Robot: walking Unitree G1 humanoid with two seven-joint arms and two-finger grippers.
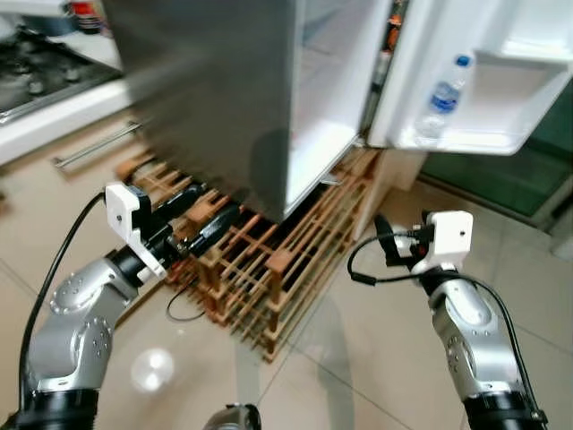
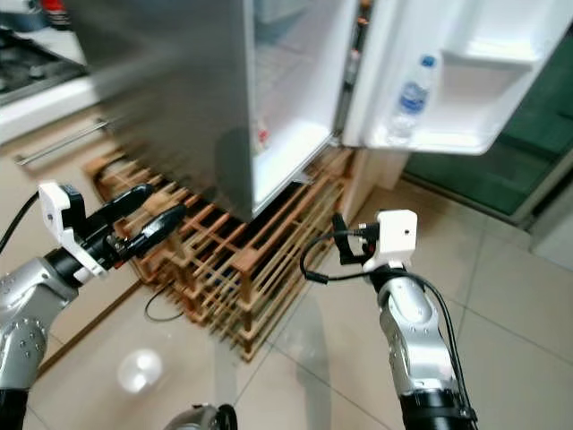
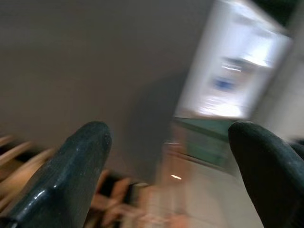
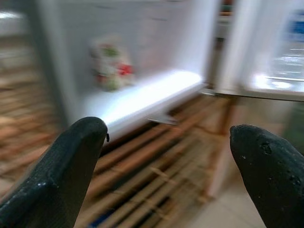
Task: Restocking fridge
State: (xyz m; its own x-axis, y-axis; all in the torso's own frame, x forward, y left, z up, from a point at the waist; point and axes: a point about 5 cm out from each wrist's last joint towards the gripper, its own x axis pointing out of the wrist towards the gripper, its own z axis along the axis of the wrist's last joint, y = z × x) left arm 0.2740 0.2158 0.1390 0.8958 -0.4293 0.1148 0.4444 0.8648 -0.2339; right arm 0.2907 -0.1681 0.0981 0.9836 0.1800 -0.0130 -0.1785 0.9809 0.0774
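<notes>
So far, little of the restocking is judged to be done. The fridge (image 1: pixel 233 98) is taken as the landmark: its door (image 1: pixel 483 72) is swung wide open to its right, and one water bottle (image 1: pixel 444 97) is seen standing upright in the door shelf. Inside the fridge, a small red and green item (image 4: pixel 110 64) is made out on a low shelf, too blurred to be identified. Below the fridge, a wooden slatted rack (image 1: pixel 269 260) is spread on the floor. The left gripper (image 1: pixel 201 219) is held in front of the fridge's steel side, above the rack, fingers spread apart and nothing carried. The right gripper (image 1: pixel 387 240) is held below the open door, likewise released and empty, as the right wrist view confirms. No stock is held, so fetching and placing are judged to remain.
</notes>
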